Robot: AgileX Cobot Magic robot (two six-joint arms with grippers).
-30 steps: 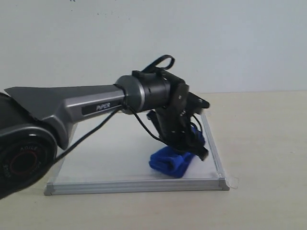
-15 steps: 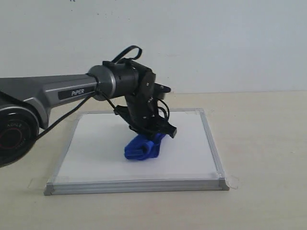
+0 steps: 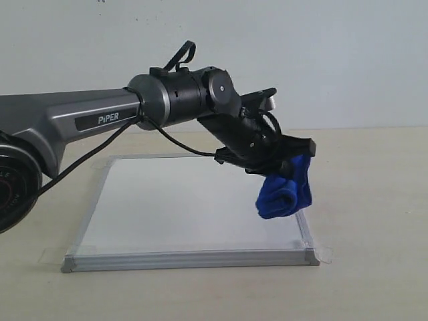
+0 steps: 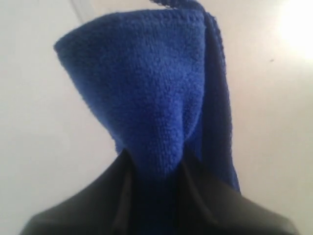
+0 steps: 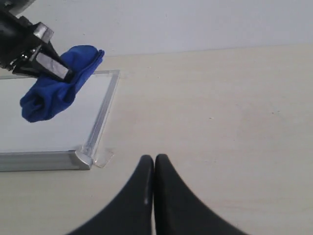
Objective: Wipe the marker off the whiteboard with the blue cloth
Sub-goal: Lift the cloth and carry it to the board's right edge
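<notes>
The cloth [image 3: 284,197] hangs over the whiteboard's [image 3: 167,214] right edge.

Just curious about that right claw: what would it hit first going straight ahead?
Likely only bare table, though depth is unclear; the right gripper points past the whiteboard and blue cloth.

Fuzzy blue cloth [image 3: 284,195]; smooth, metal-framed whiteboard [image 3: 167,200].

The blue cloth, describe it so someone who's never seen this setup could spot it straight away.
Find the large white whiteboard lying flat on the beige table. Near its right edge in the exterior view, the left gripper holds the blue cloth, a bunched roll hanging down. It is the only deep blue, soft thing among white, grey and black.
</notes>
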